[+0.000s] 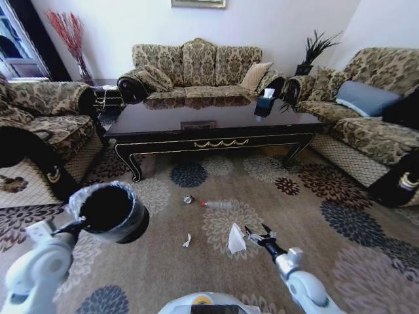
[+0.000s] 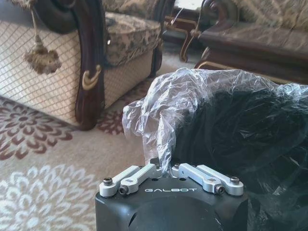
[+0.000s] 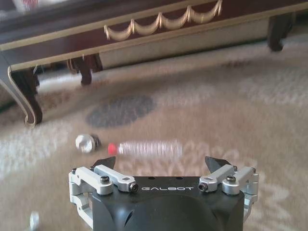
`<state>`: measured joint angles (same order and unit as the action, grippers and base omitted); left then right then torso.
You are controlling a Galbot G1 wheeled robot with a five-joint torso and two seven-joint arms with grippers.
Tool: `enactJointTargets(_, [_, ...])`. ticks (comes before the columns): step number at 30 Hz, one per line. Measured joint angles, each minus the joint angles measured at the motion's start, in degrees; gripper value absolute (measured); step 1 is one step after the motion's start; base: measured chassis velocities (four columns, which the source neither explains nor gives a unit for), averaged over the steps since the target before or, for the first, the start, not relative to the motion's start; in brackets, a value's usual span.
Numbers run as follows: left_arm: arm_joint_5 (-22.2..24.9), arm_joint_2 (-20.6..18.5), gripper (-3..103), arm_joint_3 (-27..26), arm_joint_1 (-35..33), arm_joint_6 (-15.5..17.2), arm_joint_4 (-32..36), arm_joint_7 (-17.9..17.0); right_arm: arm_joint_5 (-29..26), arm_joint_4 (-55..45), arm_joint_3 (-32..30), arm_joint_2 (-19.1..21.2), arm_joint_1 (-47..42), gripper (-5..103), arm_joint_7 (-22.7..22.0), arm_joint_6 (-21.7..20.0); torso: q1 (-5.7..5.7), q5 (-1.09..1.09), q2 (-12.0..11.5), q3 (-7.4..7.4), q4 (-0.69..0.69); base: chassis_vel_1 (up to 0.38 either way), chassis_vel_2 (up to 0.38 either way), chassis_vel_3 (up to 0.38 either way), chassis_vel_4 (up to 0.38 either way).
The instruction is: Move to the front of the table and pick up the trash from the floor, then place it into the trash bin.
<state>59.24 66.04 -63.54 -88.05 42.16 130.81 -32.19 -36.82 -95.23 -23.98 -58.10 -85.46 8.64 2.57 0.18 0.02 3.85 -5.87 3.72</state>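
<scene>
A sofa-ringed room, the floor (image 1: 366, 261) carpeted in flower medallions before the table (image 1: 209, 127). The right gripper (image 1: 254, 234), fingers spread wide and empty, hangs just right of the crumpled tissue (image 1: 236, 239). The bottle (image 1: 217, 205) lies farther off, long axis left-right. The left gripper (image 2: 166, 166) pinches the trash bin (image 1: 111, 210) liner.

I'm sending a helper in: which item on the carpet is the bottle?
Start at the table. On the floor before its drawer lies the bottle, on its side, beside a round silvery piece. It alone is clear, with a red cap.
</scene>
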Motion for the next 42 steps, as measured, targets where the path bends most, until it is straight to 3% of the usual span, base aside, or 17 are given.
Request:
enactJointTargets(7, [0.8,2.0,3,0.3,0.4,0.0,5.1,0.1,-1.8,7.0,7.2,1.9,4.8,100,0.0,-0.4,0.0,-0.01,0.0,0.0,0.02,0.0,0.0,0.0,0.0])
enactJointTargets(12, [2.9,2.0,3,0.5,1.6,0.0,9.5,-0.8,-3.4,15.4,16.1,2.0,11.6,100,-3.9,-1.3,0.0,-0.01,0.0,0.0,0.03,0.0,0.0,0.0,0.0])
enactJointTargets(21, [3.0,2.7,3,2.0,0.6,0.0,11.8,-1.2,-7.9,23.3,25.2,0.6,21.9,100,-8.2,-1.5,0.0,-0.01,0.0,0.0,0.0,0.0,0.0,0.0,0.0])
enactJointTargets(27, [2.7,2.3,3,1.7,0.5,0.0,11.5,-1.2,-7.5,26.0,28.0,-1.3,24.1,100,-10.5,-1.6,0.0,-0.02,0.0,0.0,0.01,0.0,0.0,0.0,0.0])
enactJointTargets(41, [2.7,1.9,3,2.6,1.1,0.0,10.5,-0.8,-3.5,31.6,27.9,-4.8,25.6,101,-13.4,-1.3,0.0,-0.02,0.0,0.0,0.02,0.0,0.0,0.0,0.0])
enactJointTargets(42, [2.7,1.9,3,3.1,1.3,0.0,10.2,-0.7,-3.2,32.0,27.9,-5.3,25.7,96,-14.5,-1.2,0.0,-0.02,0.0,0.0,0.02,0.0,0.0,0.0,0.0])
